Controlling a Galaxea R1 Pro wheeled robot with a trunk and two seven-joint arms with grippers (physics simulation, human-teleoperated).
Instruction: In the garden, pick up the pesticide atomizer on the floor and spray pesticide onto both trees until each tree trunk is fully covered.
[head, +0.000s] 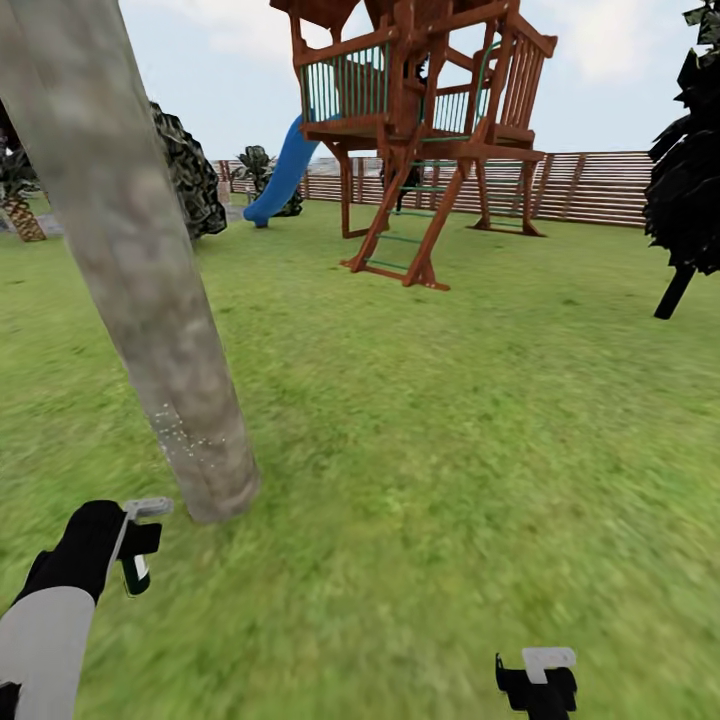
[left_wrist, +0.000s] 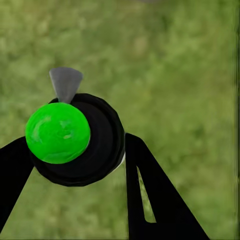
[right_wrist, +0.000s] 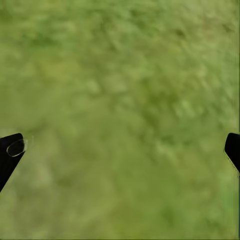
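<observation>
A thick, mottled grey-tan tree trunk (head: 150, 300) rises from the grass at the left of the head view. Fine white pesticide specks (head: 182, 430) dot its lower part. Just in front of the trunk's base, my left gripper (head: 138, 556) is shut on the pesticide atomizer (head: 136, 573). The left wrist view shows the pesticide atomizer (left_wrist: 100, 150) from above as a round black bottle with a green top and a grey nozzle, held by my left gripper (left_wrist: 75, 157) between black fingers (left_wrist: 145, 190). My right gripper (head: 538, 685) hangs open over bare grass, its fingertips (right_wrist: 11, 150) wide apart.
A wooden play tower (head: 420, 130) with a blue slide (head: 280, 175) stands ahead in the garden, with a brown slat fence (head: 600, 185) behind it. A dark cypress (head: 690, 170) is at the right. At the far left are a dark bush (head: 190, 175) and a palm (head: 20, 200). Grass lies all around.
</observation>
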